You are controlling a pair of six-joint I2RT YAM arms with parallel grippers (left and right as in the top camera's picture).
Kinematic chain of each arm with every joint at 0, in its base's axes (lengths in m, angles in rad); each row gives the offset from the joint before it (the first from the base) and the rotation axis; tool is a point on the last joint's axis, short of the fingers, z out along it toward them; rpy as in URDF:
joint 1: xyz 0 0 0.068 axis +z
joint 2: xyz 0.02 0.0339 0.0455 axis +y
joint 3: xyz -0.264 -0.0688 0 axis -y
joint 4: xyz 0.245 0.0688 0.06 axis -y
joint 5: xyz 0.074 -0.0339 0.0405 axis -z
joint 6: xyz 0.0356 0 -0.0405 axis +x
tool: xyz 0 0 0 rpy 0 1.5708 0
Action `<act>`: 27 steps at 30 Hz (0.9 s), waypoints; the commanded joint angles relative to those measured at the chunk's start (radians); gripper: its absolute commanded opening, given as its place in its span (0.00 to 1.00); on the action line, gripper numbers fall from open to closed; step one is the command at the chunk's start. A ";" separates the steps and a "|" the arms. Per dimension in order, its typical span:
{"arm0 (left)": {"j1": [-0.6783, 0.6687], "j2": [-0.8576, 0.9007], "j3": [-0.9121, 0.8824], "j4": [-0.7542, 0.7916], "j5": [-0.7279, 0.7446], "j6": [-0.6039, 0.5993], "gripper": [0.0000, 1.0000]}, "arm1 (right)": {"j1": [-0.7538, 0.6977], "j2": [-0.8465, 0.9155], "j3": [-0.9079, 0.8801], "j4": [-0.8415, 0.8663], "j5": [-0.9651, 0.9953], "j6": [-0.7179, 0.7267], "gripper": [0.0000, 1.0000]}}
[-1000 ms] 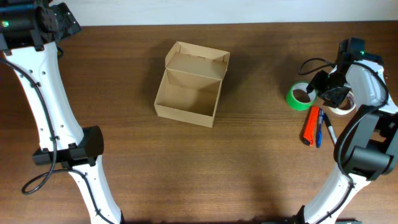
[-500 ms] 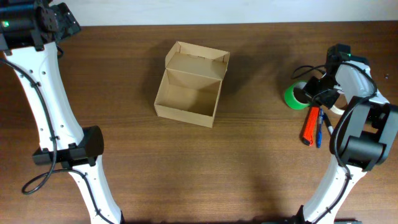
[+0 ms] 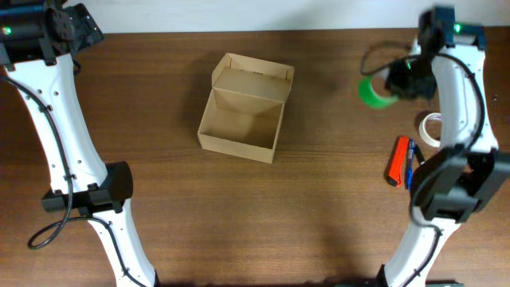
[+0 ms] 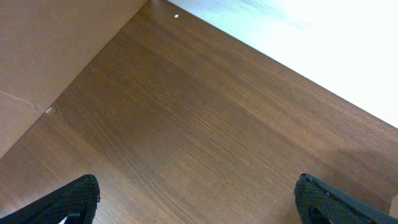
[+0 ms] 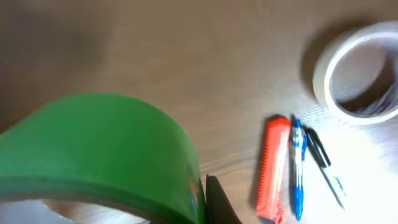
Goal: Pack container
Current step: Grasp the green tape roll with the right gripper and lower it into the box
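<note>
- Your left gripper (image 4: pixel 196 202) sits at the table's (image 3: pixel 319 207) 10 o'clock corner, fingers spread, holding nothing.
- Your container (image 3: pixel 245 108) stands open at centre, flap up at 12 o'clock.
- Your right gripper (image 3: pixel 398 81) is clamped on the green tape roll (image 3: pixel 373 92), lifted at 2 o'clock.
- Clear tape roll (image 3: pixel 430 127), orange cutter (image 3: pixel 398 161) and pens (image 3: pixel 411 163) lie at 3 o'clock.

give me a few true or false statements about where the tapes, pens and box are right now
1. The right gripper holds the green tape roll above the table. True.
2. The cardboard box already has a tape roll inside. False: its inside looks empty.
3. The clear tape roll lies on the table near the orange cutter. True.
4. The blue pen lies inside the box. False: it lies on the table beside the orange cutter.
5. The left gripper holds a pen. False: its fingers are apart with nothing between them.
</note>
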 commanded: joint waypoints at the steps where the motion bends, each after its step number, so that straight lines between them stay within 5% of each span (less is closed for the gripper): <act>1: 0.003 -0.013 -0.005 -0.003 -0.010 0.009 1.00 | 0.136 -0.097 0.180 -0.055 0.048 -0.050 0.04; 14: 0.003 -0.013 -0.005 -0.003 -0.010 0.009 1.00 | 0.647 0.000 0.261 0.059 0.179 -0.137 0.03; 27: 0.003 -0.013 -0.005 -0.003 -0.010 0.009 1.00 | 0.739 0.262 0.261 0.133 0.116 -0.139 0.04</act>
